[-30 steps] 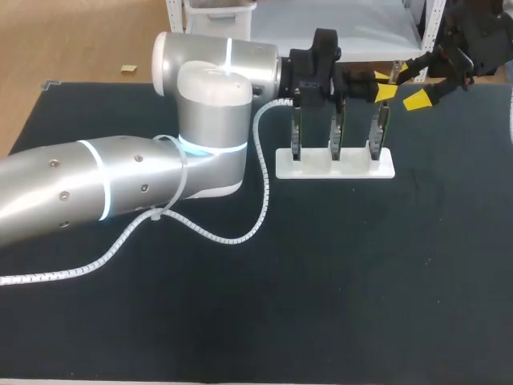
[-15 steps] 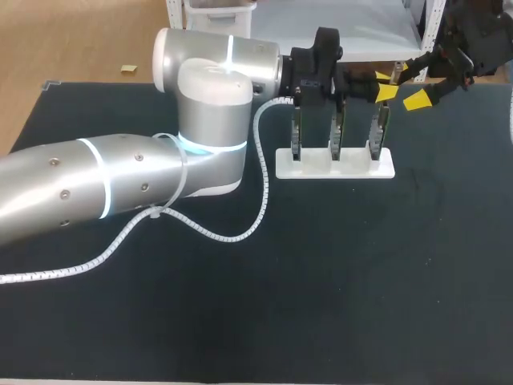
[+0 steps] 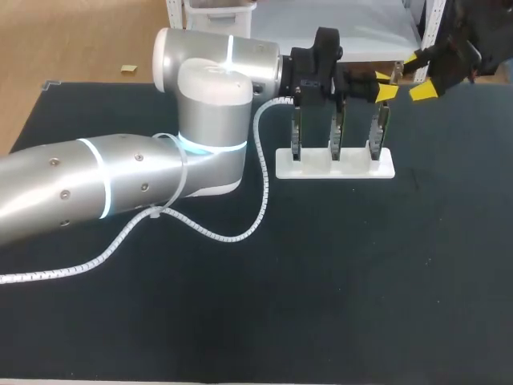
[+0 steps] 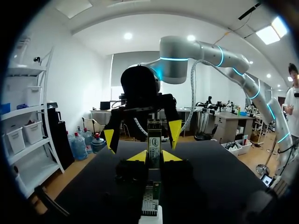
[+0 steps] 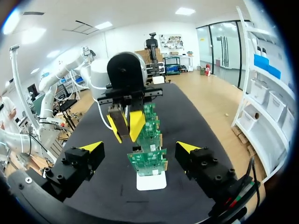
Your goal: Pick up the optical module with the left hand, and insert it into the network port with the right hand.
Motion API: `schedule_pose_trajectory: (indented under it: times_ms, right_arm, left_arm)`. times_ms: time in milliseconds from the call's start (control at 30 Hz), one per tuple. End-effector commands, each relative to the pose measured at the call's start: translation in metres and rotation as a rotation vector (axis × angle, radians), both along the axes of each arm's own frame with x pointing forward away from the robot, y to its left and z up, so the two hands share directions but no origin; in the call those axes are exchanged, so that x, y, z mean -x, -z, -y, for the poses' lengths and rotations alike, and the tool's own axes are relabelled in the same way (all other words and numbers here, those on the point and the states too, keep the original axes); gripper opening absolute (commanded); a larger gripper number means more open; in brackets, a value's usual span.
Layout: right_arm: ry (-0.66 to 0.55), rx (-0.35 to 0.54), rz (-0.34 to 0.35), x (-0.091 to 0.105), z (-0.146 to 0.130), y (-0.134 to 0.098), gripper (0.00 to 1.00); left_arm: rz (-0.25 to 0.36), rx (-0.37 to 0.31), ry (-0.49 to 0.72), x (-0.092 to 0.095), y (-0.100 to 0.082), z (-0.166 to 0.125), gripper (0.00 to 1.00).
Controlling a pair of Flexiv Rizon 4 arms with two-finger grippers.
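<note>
1. There it goes: my right fingers (image 3: 422, 91) have just shifted. Half a second ago their yellow tips hung lower and closer to the rack. Now they sit higher in the upper right of the frame, a touch further from my left arm.
2. They are spread wide with nothing gripped. In the right wrist view both tips stand well apart, and my left arm's tips and the boards lie straight ahead in the gap.
3. My left fingers (image 4: 138, 157) have not budged over that second. They are drawn in narrow, pinching the optical module (image 4: 154, 140) from both sides and holding it upright.
4. The module is in the upper middle of the head view, over the rightmost of three green boards (image 3: 375, 136). The boards stand in the white rack (image 3: 335, 166) on the table (image 3: 321, 281). I cannot tell whether the module is clear of that board or touching it.
5. My read is that the left-hand grasp is made but the handover is not. The right fingers look to be re-aiming, not closing in, so they must line up on the module before anything goes into the network port. I cannot pick out that port from here.
</note>
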State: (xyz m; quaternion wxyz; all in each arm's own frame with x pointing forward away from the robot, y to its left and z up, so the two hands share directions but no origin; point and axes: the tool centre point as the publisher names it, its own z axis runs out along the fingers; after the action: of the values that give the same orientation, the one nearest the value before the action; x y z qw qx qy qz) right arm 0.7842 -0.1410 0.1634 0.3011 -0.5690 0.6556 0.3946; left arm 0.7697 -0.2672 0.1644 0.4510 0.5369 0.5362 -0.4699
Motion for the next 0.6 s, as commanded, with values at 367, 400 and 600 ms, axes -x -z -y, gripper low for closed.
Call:
schedule_pose_trajectory:
  times_ms: [367, 400, 600]
  right_arm:
    - [0.002, -0.015, 0.098, 0.013, -0.009, -0.029, 1.00]
    - [-0.002, -0.018, 0.100, 0.014, -0.011, -0.030, 1.00]
    - [-0.013, -0.028, 0.089, 0.018, -0.017, -0.032, 1.00]
  left_arm:
    - [-0.001, -0.002, 0.004, -0.002, 0.000, 0.001, 0.00]
    - [-0.001, -0.002, 0.004, -0.002, 0.000, 0.001, 0.00]
    - [-0.001, -0.002, 0.004, -0.002, 0.000, 0.001, 0.00]
